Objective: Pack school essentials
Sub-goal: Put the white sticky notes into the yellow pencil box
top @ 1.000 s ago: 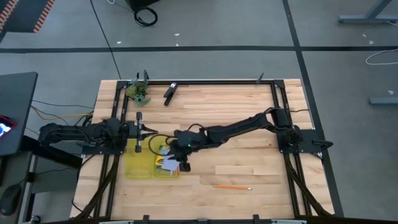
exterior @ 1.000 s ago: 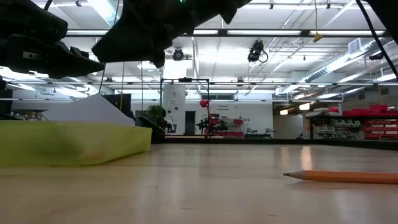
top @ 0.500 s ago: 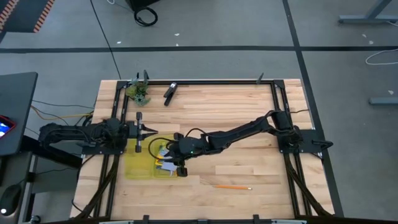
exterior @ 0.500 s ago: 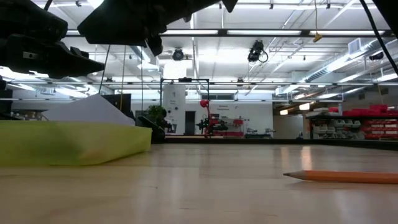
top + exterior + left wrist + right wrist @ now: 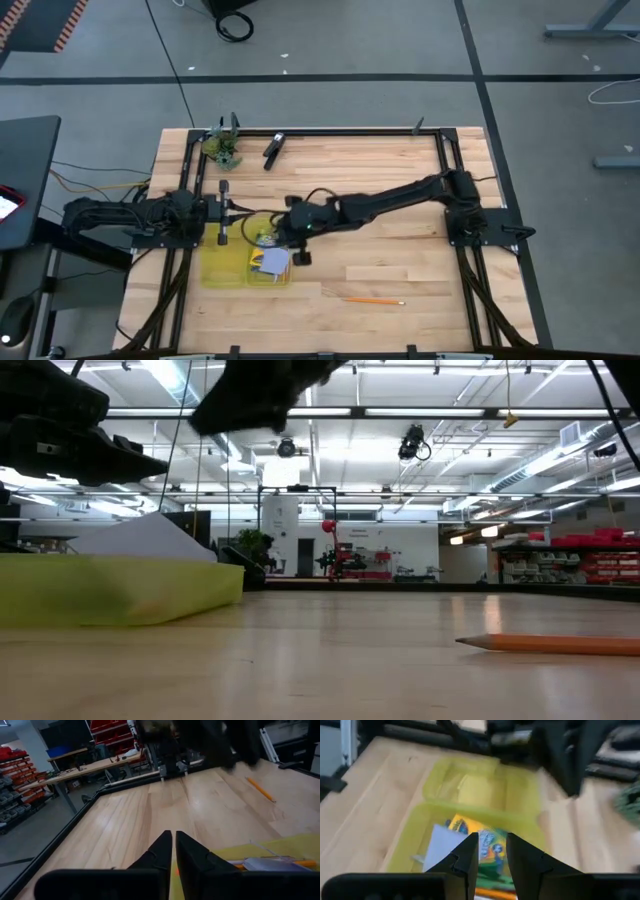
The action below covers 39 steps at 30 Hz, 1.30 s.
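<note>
A translucent yellow-green case (image 5: 228, 268) lies open on the table's left half. In it are a pale blue notepad (image 5: 442, 847), a yellow crayon box (image 5: 487, 842) and orange pencils (image 5: 495, 894). My right gripper (image 5: 297, 256) hangs above the case's right edge, slanting down toward it. Its fingers (image 5: 492, 855) are open by a narrow gap with nothing between them. My left gripper (image 5: 173, 842) waits shut, level, just beyond the case's far side (image 5: 238, 210). A loose orange pencil (image 5: 375, 300) lies flat on the table near the front edge.
A green leafy clump (image 5: 225, 150) and a black oblong tool (image 5: 273, 148) sit at the far left of the table. Black frame rails (image 5: 450, 180) run along the table's sides. Bare wood stretches between the case and the right arm's base.
My right gripper first reached a little farther left over the case, then rose a little, staying above it. Its finger gap looks the same. The case and its contents have stayed put.
</note>
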Each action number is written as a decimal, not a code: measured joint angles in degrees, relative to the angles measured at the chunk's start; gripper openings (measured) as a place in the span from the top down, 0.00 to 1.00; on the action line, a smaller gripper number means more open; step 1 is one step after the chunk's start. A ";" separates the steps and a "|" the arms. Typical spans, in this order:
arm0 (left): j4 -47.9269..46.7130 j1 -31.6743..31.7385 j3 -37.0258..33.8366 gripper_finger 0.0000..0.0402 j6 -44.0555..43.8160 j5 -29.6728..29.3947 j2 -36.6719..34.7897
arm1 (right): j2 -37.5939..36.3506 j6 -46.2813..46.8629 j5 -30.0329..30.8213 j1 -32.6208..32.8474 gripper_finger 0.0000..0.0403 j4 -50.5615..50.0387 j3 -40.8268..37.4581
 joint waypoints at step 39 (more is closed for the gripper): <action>-0.68 0.10 1.34 0.92 -25.58 2.05 0.57 | -55.30 3.40 18.16 -0.56 0.86 12.32 -47.14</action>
